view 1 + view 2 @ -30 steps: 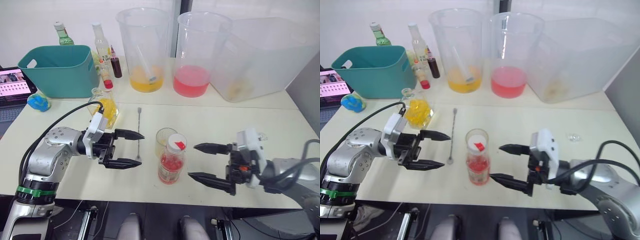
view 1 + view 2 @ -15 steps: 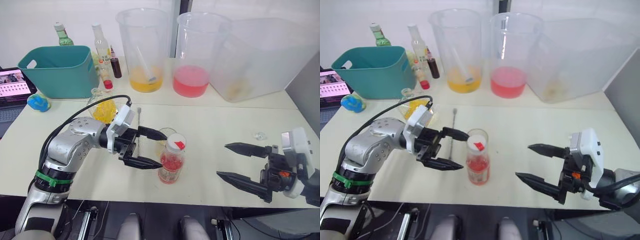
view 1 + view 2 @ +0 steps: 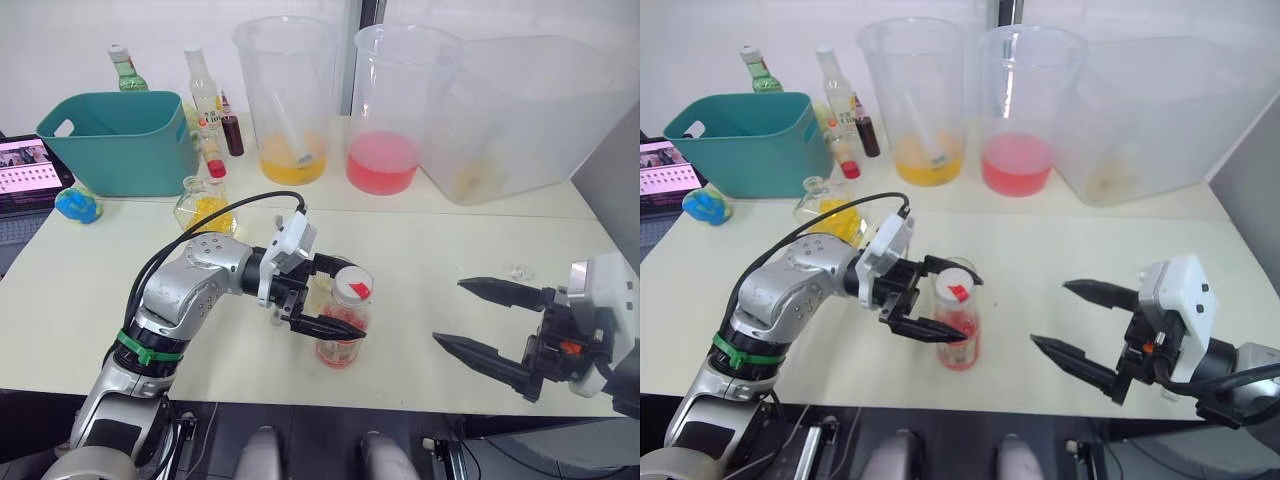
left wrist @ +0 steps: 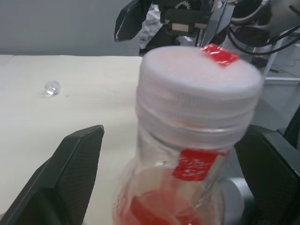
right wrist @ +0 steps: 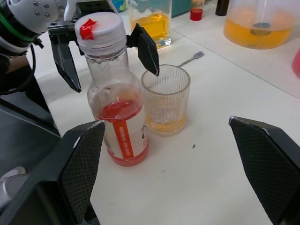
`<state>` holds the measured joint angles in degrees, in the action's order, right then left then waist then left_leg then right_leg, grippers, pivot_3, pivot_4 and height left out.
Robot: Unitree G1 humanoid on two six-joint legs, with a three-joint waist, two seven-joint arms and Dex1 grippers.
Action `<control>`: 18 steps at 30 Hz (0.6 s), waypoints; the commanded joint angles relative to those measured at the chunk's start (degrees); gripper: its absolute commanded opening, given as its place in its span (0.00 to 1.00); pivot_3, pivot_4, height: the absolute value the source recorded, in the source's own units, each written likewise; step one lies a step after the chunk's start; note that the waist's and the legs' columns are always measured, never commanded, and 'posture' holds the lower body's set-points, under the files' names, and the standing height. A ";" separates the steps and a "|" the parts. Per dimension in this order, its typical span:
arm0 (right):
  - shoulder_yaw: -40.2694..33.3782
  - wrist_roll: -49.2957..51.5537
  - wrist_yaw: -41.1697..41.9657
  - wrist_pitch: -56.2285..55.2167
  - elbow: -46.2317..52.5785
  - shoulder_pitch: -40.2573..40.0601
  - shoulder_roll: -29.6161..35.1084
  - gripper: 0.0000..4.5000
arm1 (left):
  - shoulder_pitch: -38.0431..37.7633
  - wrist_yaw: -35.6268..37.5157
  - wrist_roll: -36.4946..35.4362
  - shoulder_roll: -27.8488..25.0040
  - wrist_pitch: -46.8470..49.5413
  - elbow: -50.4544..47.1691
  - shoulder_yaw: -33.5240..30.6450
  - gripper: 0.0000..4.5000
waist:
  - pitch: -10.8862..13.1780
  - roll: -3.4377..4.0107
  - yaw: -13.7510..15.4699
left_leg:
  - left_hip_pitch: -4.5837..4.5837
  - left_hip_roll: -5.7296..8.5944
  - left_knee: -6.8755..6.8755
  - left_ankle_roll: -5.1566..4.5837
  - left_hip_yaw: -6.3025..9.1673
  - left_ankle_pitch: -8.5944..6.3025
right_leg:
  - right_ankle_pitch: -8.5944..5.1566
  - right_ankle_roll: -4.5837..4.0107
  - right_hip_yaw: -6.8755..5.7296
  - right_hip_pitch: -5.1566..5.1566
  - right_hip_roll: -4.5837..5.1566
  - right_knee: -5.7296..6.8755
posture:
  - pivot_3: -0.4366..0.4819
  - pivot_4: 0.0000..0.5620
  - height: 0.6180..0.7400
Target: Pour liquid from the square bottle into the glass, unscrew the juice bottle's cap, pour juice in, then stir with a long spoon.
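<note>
On pale table [image 3: 90, 300] (white wall behind): beakers [image 3: 290, 95]

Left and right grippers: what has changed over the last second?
The left gripper swept right, from beside the long silver spoon, and now brackets the pink-red plastic juice bottle, fingers open, not gripping. The right gripper drew back to the right, open. The bottle, its white cap and the small clear glass stayed put.

the juice bottle [image 5: 118, 117] held pink-red liquid under a white, red-marked cap [image 5: 99, 29]; the ribbed glass [image 5: 166, 99] held yellow; the basket [image 3: 115, 140] was teal.
</note>
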<state>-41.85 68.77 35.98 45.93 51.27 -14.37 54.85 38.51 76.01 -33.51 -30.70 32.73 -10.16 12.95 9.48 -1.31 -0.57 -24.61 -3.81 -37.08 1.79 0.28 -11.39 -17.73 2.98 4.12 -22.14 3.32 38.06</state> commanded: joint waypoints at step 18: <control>13.90 4.22 -6.24 -4.93 -0.58 17.36 2.09 1.00 | -5.44 0.93 2.19 -1.32 -6.60 -1.84 -0.41 0.26 | -0.02 0.03 -0.23 | 0.15 -0.01 0.05 0.00 0.00 0.00 | 0.00 -0.01 0.02 0.09 -0.01 0.00 | 0.48 0.27 0.90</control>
<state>-28.63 71.21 30.99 42.29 50.37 1.44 56.30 33.79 76.56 -31.78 -31.77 25.66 -11.50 11.27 9.45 -1.28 -0.81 -24.46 -3.83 -37.04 1.79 0.28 -11.39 -17.73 2.97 4.15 -22.04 3.31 38.06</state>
